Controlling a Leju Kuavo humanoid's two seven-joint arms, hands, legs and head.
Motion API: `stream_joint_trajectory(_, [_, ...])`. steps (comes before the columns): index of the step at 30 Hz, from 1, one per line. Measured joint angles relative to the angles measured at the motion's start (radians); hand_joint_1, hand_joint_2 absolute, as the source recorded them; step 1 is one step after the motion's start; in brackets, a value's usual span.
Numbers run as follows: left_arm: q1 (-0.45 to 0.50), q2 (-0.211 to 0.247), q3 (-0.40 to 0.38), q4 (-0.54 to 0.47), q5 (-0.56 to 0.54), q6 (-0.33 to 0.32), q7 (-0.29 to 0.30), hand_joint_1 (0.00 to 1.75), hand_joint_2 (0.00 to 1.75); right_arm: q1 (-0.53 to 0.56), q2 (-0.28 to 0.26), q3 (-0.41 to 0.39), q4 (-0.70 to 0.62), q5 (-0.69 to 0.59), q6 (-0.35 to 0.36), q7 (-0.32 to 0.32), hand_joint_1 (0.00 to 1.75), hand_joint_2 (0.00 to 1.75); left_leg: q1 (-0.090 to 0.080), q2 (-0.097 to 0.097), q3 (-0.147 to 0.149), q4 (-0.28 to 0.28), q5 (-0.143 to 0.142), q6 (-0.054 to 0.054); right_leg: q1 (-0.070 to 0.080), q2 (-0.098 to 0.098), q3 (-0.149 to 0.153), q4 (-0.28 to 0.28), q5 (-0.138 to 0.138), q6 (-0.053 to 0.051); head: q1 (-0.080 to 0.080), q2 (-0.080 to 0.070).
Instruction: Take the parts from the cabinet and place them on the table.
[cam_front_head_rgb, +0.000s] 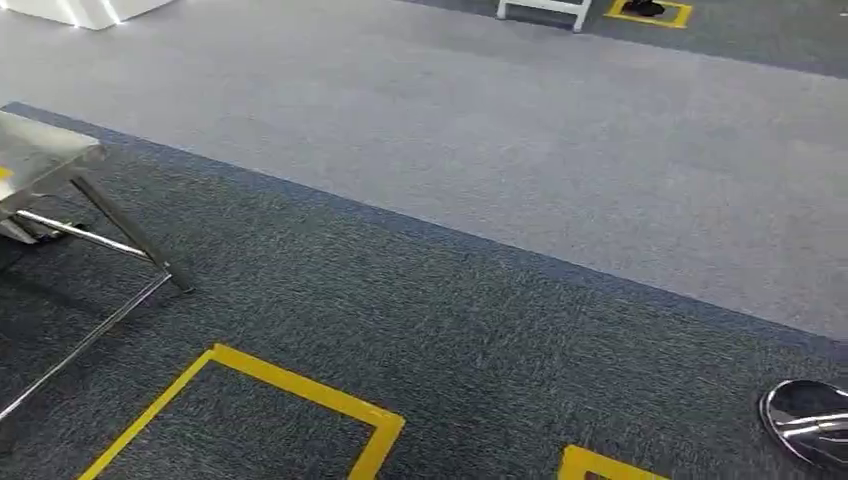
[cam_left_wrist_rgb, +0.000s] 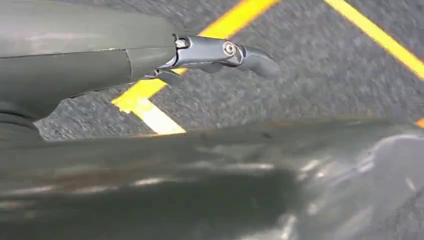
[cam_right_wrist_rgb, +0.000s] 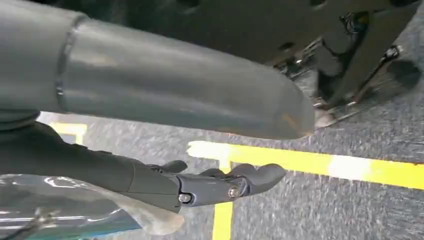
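My left hand (cam_left_wrist_rgb: 215, 52) hangs over dark grey carpet with its fingers stretched out, apart from the thumb, and nothing between them. My right hand (cam_right_wrist_rgb: 220, 185) also hangs over the carpet, its dark fingers extended below the thick grey thumb (cam_right_wrist_rgb: 175, 85) and holding nothing. A steel table (cam_front_head_rgb: 40, 150) with slanted legs juts in at the left edge of the head view. A shiny silver rounded surface (cam_front_head_rgb: 810, 420) shows at the lower right edge of the head view; I cannot tell what it is.
Yellow tape outlines (cam_front_head_rgb: 300, 390) mark the dark carpet near me, and a second outline (cam_front_head_rgb: 600, 465) lies to its right. Beyond a dark border runs a wide band of lighter grey carpet (cam_front_head_rgb: 500, 130). A white frame (cam_front_head_rgb: 545, 10) stands far off.
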Motion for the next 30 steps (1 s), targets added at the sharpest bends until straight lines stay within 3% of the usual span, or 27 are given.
stream_joint_trajectory(1, [0.002,0.001,0.000,0.000,-0.002,0.001,0.007,0.00,0.00,0.000,0.000,0.000,0.000,0.002,0.000,-0.008,0.00,0.00,-0.001,0.019,-0.001,0.000,0.000,0.000,-0.002,-0.005,-0.029,0.065,-0.025,0.004,0.000,0.000])
stream_joint_trajectory(2, [0.003,0.002,0.000,0.000,-0.007,0.002,0.012,0.00,0.00,0.002,0.000,-0.001,0.000,0.005,0.000,-0.017,0.00,0.00,-0.001,0.035,-0.003,0.001,-0.001,0.000,-0.004,-0.007,-0.039,0.094,-0.027,0.006,0.000,0.000])
stream_joint_trajectory(3, [0.003,0.002,0.000,0.000,-0.011,0.003,0.019,0.00,0.00,0.004,0.000,-0.001,0.000,0.008,0.001,-0.026,0.00,0.00,-0.001,0.049,-0.002,0.001,-0.001,0.000,-0.006,-0.010,-0.022,0.071,-0.006,0.008,0.000,0.000])
stream_joint_trajectory(5, [0.002,0.001,0.000,0.000,-0.016,0.005,0.022,0.00,0.00,0.003,0.000,-0.002,-0.001,0.012,0.002,-0.035,0.00,0.00,0.000,0.073,0.000,0.001,-0.004,-0.004,-0.010,-0.031,0.073,-0.089,0.069,0.009,0.000,0.000])
stream_joint_trajectory(6, [0.002,0.001,0.000,0.000,-0.020,0.005,0.022,0.00,0.00,0.001,0.000,-0.002,-0.001,0.014,0.002,-0.035,0.00,0.00,-0.001,0.081,0.006,0.001,-0.006,-0.008,-0.009,-0.072,0.129,-0.177,0.096,0.006,0.001,0.000])
stream_joint_trajectory(7, [0.003,0.002,0.000,0.000,-0.021,0.006,0.022,0.00,0.00,-0.002,0.000,-0.002,-0.001,0.018,0.001,-0.035,0.00,0.00,-0.009,0.090,0.008,0.002,-0.010,-0.015,-0.002,-0.112,0.147,-0.213,0.081,-0.001,0.003,0.000])
stream_joint_trajectory(8, [0.004,0.002,0.000,0.000,-0.022,0.008,0.020,0.00,0.00,-0.003,0.000,-0.002,-0.002,0.020,0.000,-0.035,0.00,0.00,-0.008,0.096,0.010,0.002,-0.011,-0.022,-0.003,-0.094,0.155,-0.213,0.091,-0.012,-0.002,0.000])
stream_joint_trajectory(11, [-0.001,0.001,0.000,0.000,-0.019,0.011,0.014,0.00,0.00,0.003,0.000,-0.002,-0.002,0.035,0.000,-0.005,0.00,0.00,-0.004,0.125,0.024,-0.006,-0.011,-0.042,0.002,-0.063,0.136,-0.218,0.093,-0.030,-0.002,0.000])
stream_joint_trajectory(12, [-0.002,0.000,0.000,0.000,-0.016,0.011,0.011,0.00,0.00,0.002,0.000,-0.002,-0.001,0.048,0.000,0.009,0.00,0.00,0.002,0.103,0.022,0.003,-0.023,-0.049,-0.006,-0.051,0.153,-0.226,0.101,-0.039,-0.003,0.000])
stream_joint_trajectory(13, [-0.002,0.002,0.000,0.000,-0.008,0.011,0.007,0.00,0.00,0.000,0.000,-0.002,-0.001,0.060,0.000,0.021,0.00,0.00,0.002,0.055,0.011,0.033,-0.051,-0.050,-0.005,-0.042,0.153,-0.227,0.103,-0.046,-0.007,0.000])
stream_joint_trajectory(14, [-0.001,0.003,0.000,0.000,0.000,0.011,0.002,0.00,0.00,-0.004,0.000,-0.002,-0.001,0.068,-0.001,0.035,0.00,0.00,0.002,0.025,-0.015,0.101,-0.093,-0.048,-0.005,-0.029,0.150,-0.226,0.106,-0.051,-0.012,0.000])
stream_joint_trajectory(16, [0.002,0.008,0.003,0.000,0.015,0.011,-0.003,0.00,0.00,-0.011,0.000,-0.001,0.000,0.081,-0.001,0.048,0.00,0.00,0.000,0.003,-0.087,0.261,-0.161,-0.047,-0.001,0.003,0.150,-0.226,0.107,-0.055,-0.015,0.000])
stream_joint_trajectory(17, [0.003,0.009,0.004,0.000,0.019,0.011,-0.003,0.00,0.00,-0.012,0.000,-0.001,0.000,0.082,-0.001,0.050,0.00,0.00,0.000,0.001,-0.109,0.301,-0.163,-0.046,0.001,0.020,0.151,-0.226,0.106,-0.056,-0.015,0.000])
stream_joint_trajectory(18, [0.002,0.011,0.006,0.000,0.021,0.011,-0.002,0.00,0.00,-0.012,0.000,-0.001,0.001,0.084,0.000,0.048,0.00,0.00,0.000,0.000,-0.108,0.292,-0.140,-0.043,0.003,0.035,0.153,-0.225,0.106,-0.056,-0.015,0.000])
stream_joint_trajectory(20, [0.001,0.013,0.008,0.000,0.019,0.012,0.003,0.00,0.00,-0.014,0.000,-0.001,0.001,0.084,0.000,0.044,0.00,0.00,0.000,-0.010,-0.065,0.168,-0.045,-0.036,0.004,0.068,0.156,-0.221,0.106,-0.056,-0.014,0.000])
stream_joint_trajectory(21, [0.002,0.014,0.008,0.000,0.013,0.014,0.013,0.00,0.00,-0.016,0.000,-0.001,0.001,0.082,0.000,0.042,0.00,0.00,0.000,-0.041,-0.034,0.080,0.006,-0.031,0.004,0.082,0.157,-0.219,0.104,-0.053,-0.015,0.000])
stream_joint_trajectory(22, [0.004,0.017,0.009,0.000,0.011,0.016,0.023,0.00,0.00,-0.017,0.000,-0.001,0.001,0.079,0.000,0.039,0.00,0.00,0.002,-0.097,-0.018,0.040,0.011,-0.025,0.004,0.093,0.149,-0.216,0.102,-0.050,-0.015,0.000])
stream_joint_trajectory(23, [0.004,0.017,0.009,0.000,0.005,0.017,0.029,0.00,0.00,-0.022,0.000,-0.001,0.002,0.076,0.000,0.038,0.00,0.00,0.006,-0.100,-0.009,0.008,0.003,-0.028,0.005,0.111,0.144,-0.207,0.100,-0.044,-0.016,0.000])
stream_joint_trajectory(26, [0.001,0.019,0.009,0.000,-0.001,0.018,0.042,0.00,0.00,-0.016,0.000,-0.001,0.002,0.073,-0.003,0.047,0.00,0.00,-0.003,-0.074,-0.012,0.011,0.004,-0.020,-0.005,0.137,0.120,-0.216,0.109,-0.021,-0.015,0.000])
stream_joint_trajectory(27, [0.000,0.018,0.009,0.000,-0.003,0.018,0.042,0.00,0.00,-0.016,0.000,-0.001,0.002,0.073,-0.004,0.049,0.00,0.00,0.005,-0.057,-0.008,-0.002,0.010,-0.010,-0.004,0.117,0.120,-0.209,0.103,-0.018,-0.014,0.000])
stream_joint_trajectory(28, [-0.002,0.019,0.009,0.000,-0.003,0.018,0.043,0.00,0.00,-0.016,0.000,-0.001,0.002,0.073,-0.004,0.051,0.00,0.00,0.003,-0.045,-0.005,-0.006,0.011,-0.007,0.002,0.047,0.111,-0.186,0.086,-0.014,-0.010,0.000])
stream_joint_trajectory(29, [-0.001,0.019,0.009,0.000,-0.003,0.018,0.043,0.00,0.00,-0.019,0.000,-0.001,0.002,0.073,-0.004,0.053,0.00,0.00,0.001,-0.030,-0.005,-0.007,0.010,0.001,0.001,0.013,0.079,-0.127,0.048,-0.010,-0.002,0.000])
stream_joint_trajectory(30, [0.002,0.020,0.009,0.000,-0.003,0.018,0.042,0.00,0.00,-0.021,0.000,-0.001,0.002,0.073,-0.004,0.056,0.00,0.00,-0.001,-0.014,-0.005,-0.006,0.009,0.002,-0.001,0.002,0.041,-0.051,0.009,-0.007,-0.001,0.000])
